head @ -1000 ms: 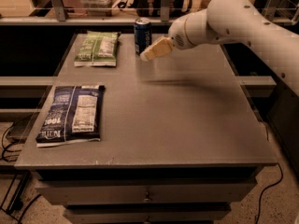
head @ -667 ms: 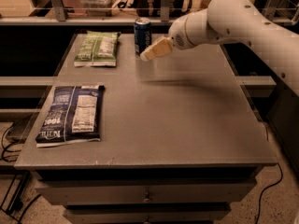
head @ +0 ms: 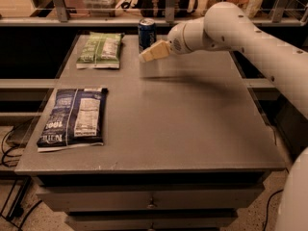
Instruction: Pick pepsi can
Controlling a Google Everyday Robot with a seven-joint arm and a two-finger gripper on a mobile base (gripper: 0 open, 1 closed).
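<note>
Now, jaws just beside pepsi can (head: 147, 32)

Smooth white rounded arm (head: 250, 37) with small dark dots, ending in a cream gripper (head: 147, 55) over the table (head: 192, 129) far side

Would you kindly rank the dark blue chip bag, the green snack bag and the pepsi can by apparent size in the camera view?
Largest: the dark blue chip bag, though it lies nearest the camera, so its lead is unsure.
Next: the green snack bag.
Smallest, clearly: the pepsi can; the gripper hovers close in front of it.
</note>
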